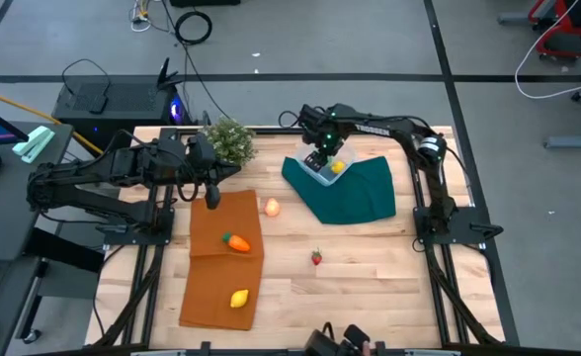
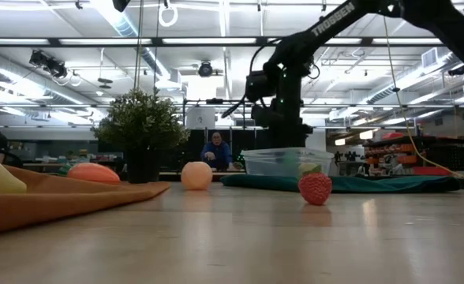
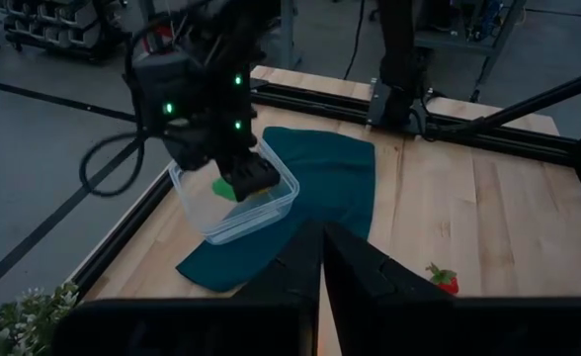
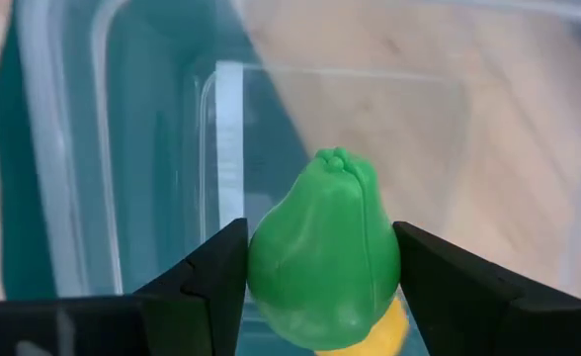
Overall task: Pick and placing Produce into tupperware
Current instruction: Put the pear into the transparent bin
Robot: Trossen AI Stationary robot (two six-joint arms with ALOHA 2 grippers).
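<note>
The left gripper (image 1: 211, 198) is seen at the table's (image 1: 370, 287) left, jaws pressed together, above an orange cloth (image 1: 221, 259) on which a carrot (image 1: 236, 242) and lemon (image 1: 239, 298) lie. A peach ball (image 1: 272, 207) and strawberry (image 1: 317, 257) lie mid-table. A green pear (image 4: 325, 247) is pinched in the right gripper's (image 4: 320, 267) jaws over the tupperware (image 3: 236, 198), which rests on a green cloth (image 1: 355, 193).

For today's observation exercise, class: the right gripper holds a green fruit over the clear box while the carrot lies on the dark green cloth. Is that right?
One detail is wrong. The carrot lies on the orange cloth, not the dark green cloth; the high view shows it. The rest stands: the right gripper holds the green fruit over the clear box.
</note>
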